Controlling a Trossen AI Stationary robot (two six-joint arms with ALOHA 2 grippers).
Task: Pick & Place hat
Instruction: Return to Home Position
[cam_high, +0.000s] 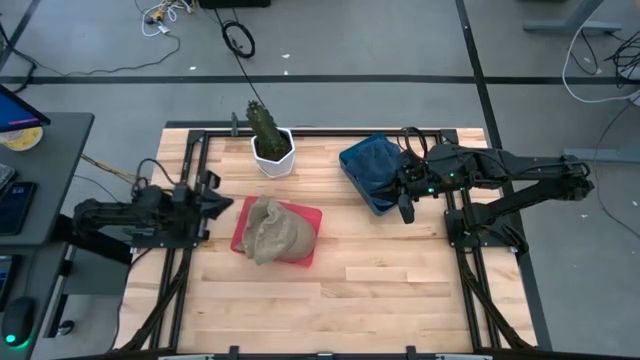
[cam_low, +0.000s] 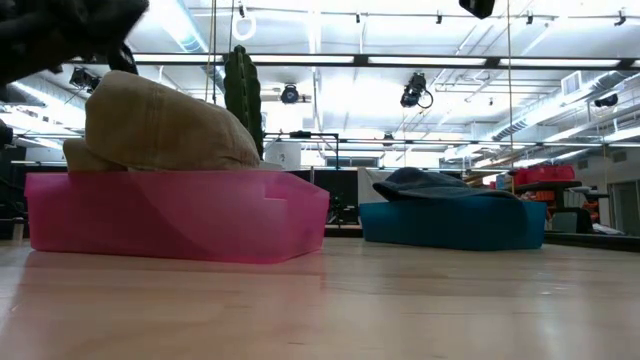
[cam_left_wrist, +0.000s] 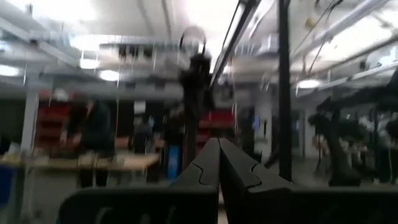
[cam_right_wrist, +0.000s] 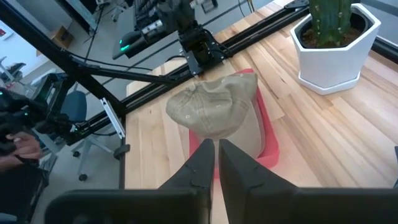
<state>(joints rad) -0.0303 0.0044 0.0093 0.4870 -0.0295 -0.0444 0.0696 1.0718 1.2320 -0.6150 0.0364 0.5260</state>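
The brown cap (cam_high: 272, 232), soft crumpled cloth, sits heaped in the translucent red bin (cam_high: 312, 214). Just beside it is the left gripper (cam_high: 218, 193), its dark fingers pressed together on nothing. The blue cap (cam_high: 368, 160) slumps in the blue bin (cam_high: 362, 192), and the right gripper (cam_high: 404, 205) hangs at that bin's edge, likewise clenched and empty. A ribbed cactus (cam_high: 262, 120) in a white faceted pot (cam_high: 274, 158) stands near both bins.

I count two caps: one brown cap (cam_high: 275, 232) in front of the potted cactus (cam_high: 268, 135), and one blue cap (cam_high: 372, 160) beside the cactus, on the right arm's side. There are also two bins, one red bin (cam_high: 312, 214) and one blue bin (cam_high: 358, 190), each holding one cap. The cactus is only one. Two dark arms, the left arm (cam_high: 130, 215) and the right arm (cam_high: 520, 170), flank it.
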